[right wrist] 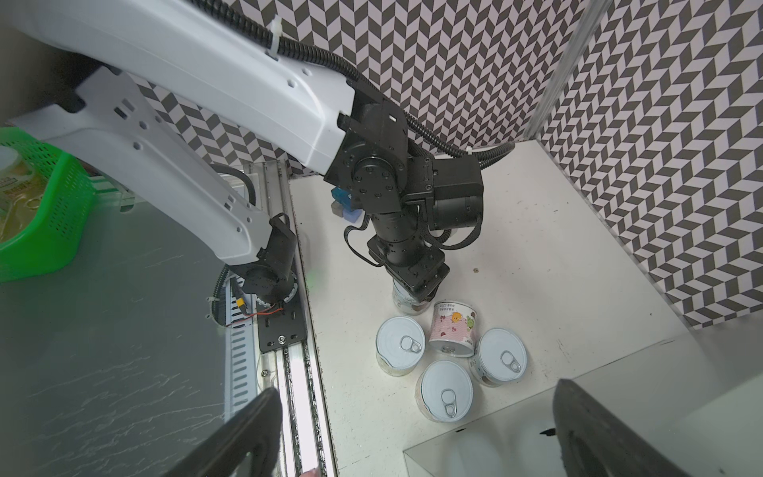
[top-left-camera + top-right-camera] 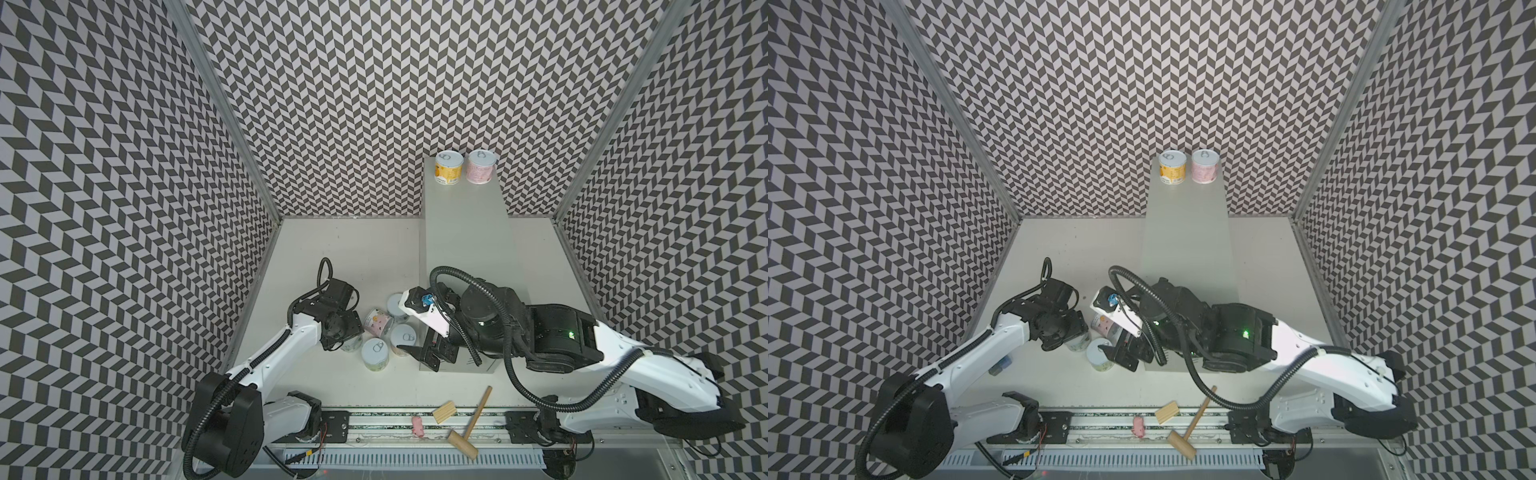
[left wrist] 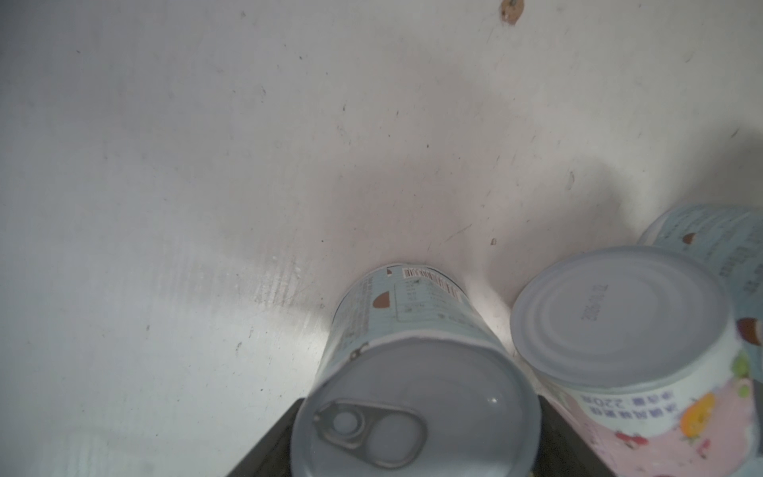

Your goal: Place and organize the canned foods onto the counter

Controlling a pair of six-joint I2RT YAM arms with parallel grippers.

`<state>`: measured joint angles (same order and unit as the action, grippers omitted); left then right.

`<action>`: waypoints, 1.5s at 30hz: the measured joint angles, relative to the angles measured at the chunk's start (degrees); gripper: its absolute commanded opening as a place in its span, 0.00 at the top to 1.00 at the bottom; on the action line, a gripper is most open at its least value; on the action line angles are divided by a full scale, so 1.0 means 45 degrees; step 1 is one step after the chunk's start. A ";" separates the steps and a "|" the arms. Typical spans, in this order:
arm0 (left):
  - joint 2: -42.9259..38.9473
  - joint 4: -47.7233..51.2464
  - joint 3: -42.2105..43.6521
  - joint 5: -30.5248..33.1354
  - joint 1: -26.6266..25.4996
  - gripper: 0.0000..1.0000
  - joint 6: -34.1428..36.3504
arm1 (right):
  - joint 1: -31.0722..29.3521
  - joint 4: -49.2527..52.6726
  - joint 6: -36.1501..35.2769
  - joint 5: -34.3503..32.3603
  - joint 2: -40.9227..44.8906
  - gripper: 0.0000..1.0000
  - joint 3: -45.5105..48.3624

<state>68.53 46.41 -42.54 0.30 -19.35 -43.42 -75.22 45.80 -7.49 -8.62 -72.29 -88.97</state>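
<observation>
Altogether seven cans (image 1: 446,390), yellow can (image 2: 449,168) and pink can (image 2: 481,166) upright at the grey cabinet's (image 2: 465,249) far end, five clustered on the white desk (image 2: 332,257) beside it, left fingers (image 3: 268,450) astride a light-blue can (image 3: 413,371), grip unclear, right fingers (image 1: 247,437) spread wide, empty.

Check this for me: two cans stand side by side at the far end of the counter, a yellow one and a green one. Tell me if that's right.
Not quite: the colour of the second can is wrong. Beside the yellow can stands a pink can, not a green one. Both top views show the two upright, side by side, at the far end of the counter.
</observation>
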 measured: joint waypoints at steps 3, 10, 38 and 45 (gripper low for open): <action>-0.0199 0.0000 0.0000 -0.0005 0.0287 0.50 0.0010 | 0.0000 0.0000 0.0000 0.0000 0.0000 0.01 0.0000; -0.0495 0.0277 -0.0321 0.0262 0.0680 0.56 0.0204 | 0.0000 -0.0194 -0.0010 -0.0029 0.0019 0.01 0.0136; -0.0058 0.0792 -0.8145 -0.1005 0.1049 1.00 0.6188 | 0.0000 -0.1953 -0.0976 -0.0525 0.2701 0.01 0.1219; -0.0301 0.0690 -0.9986 -0.3206 0.0646 1.00 0.6766 | 0.0000 -0.2739 -0.1787 -0.1171 0.3565 0.01 0.1957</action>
<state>67.18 49.52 -87.48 -14.13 -16.45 -12.97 -75.22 33.47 -15.53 -13.89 -56.25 -80.16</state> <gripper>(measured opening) 0.720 0.993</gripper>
